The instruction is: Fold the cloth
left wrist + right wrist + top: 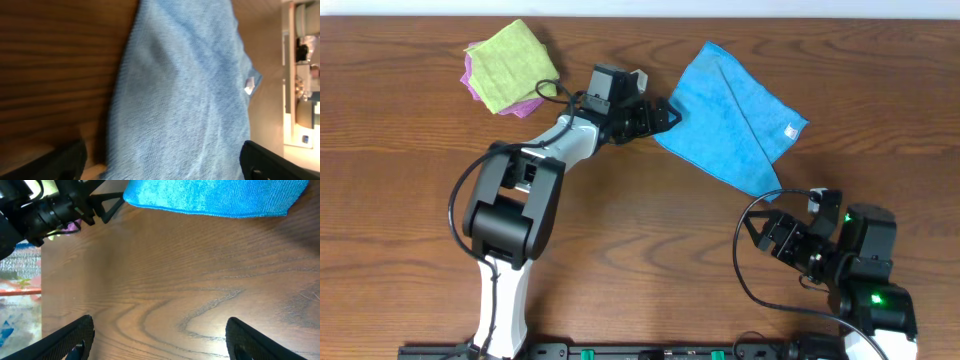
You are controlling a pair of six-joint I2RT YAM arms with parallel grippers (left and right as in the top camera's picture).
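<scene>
The sky-blue cloth (730,110) lies on the wooden table at the back right, one part folded over itself, with its white tag (789,129) at the right corner. My left gripper (670,115) is open at the cloth's left edge. In the left wrist view its fingers (160,155) stand wide apart with the cloth (185,90) and tag (248,89) lying between and beyond them. My right gripper (767,232) is open and empty over bare wood, just in front of the cloth's near corner. The right wrist view shows its fingers (160,330) wide apart and the cloth (215,195) ahead.
A light green cloth (510,65) lies on a purple cloth (525,103) at the back left, behind the left arm. The left arm stretches across the table's middle. The table's back edge runs just behind the cloths.
</scene>
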